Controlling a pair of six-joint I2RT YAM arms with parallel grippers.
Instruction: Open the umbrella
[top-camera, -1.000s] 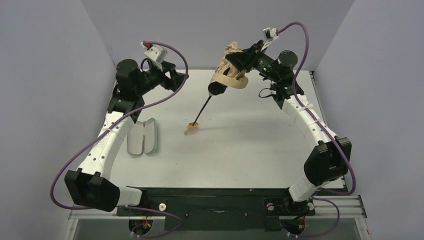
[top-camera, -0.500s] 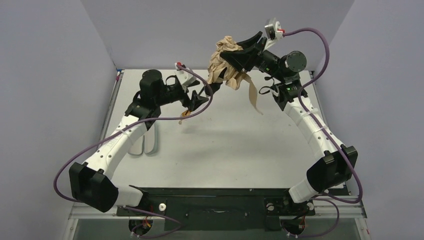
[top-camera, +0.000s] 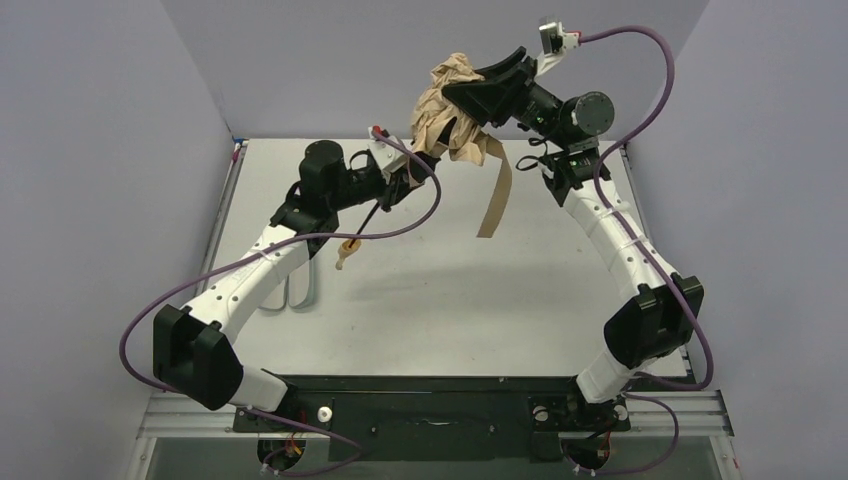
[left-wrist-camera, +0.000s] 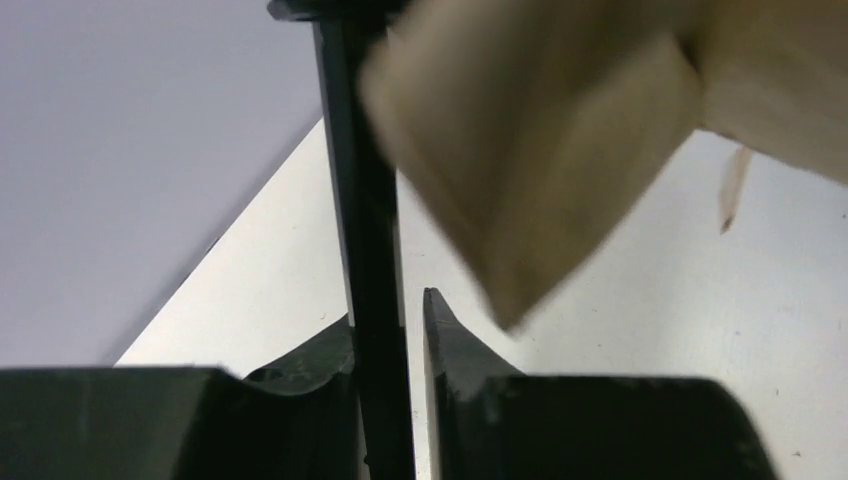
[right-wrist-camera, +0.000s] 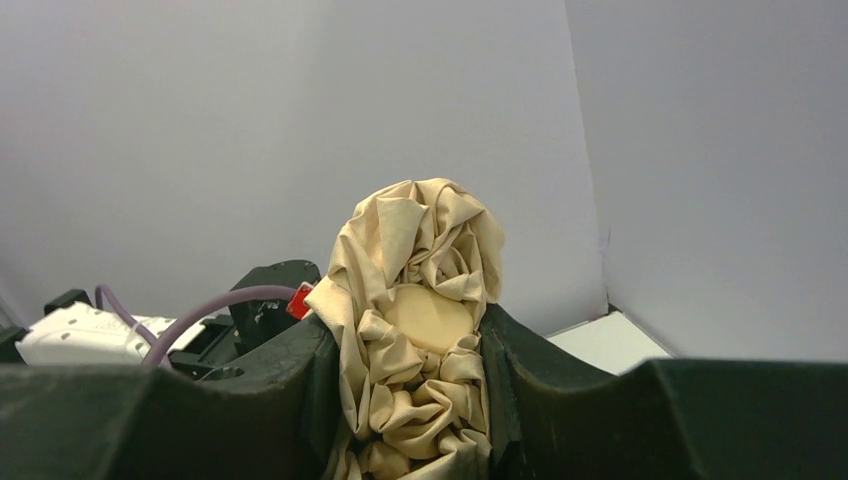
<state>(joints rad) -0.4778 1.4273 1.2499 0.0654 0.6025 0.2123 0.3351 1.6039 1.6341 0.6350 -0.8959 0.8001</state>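
The umbrella hangs in the air at the back of the table, folded. Its tan crumpled canopy (top-camera: 450, 105) (right-wrist-camera: 420, 260) is pinched between the fingers of my right gripper (top-camera: 478, 98) (right-wrist-camera: 410, 340), which is shut on it. A tan strap (top-camera: 495, 190) dangles loose below. The thin black shaft (top-camera: 372, 215) (left-wrist-camera: 365, 220) slants down and left to the small tan handle (top-camera: 345, 252). My left gripper (top-camera: 402, 178) (left-wrist-camera: 388, 310) has closed round the shaft just under the canopy. In the left wrist view a sliver of light shows beside the right finger (left-wrist-camera: 445, 350).
A pale grey-green open case lies on the table at the left, half hidden under my left arm. Grey walls close in at the back and on both sides. Purple cables loop off both wrists.
My left arm swung right to the shaft and its jaws closed round it. The right arm lifted the canopy higher, the strap dropped loose, and the handle left the table.
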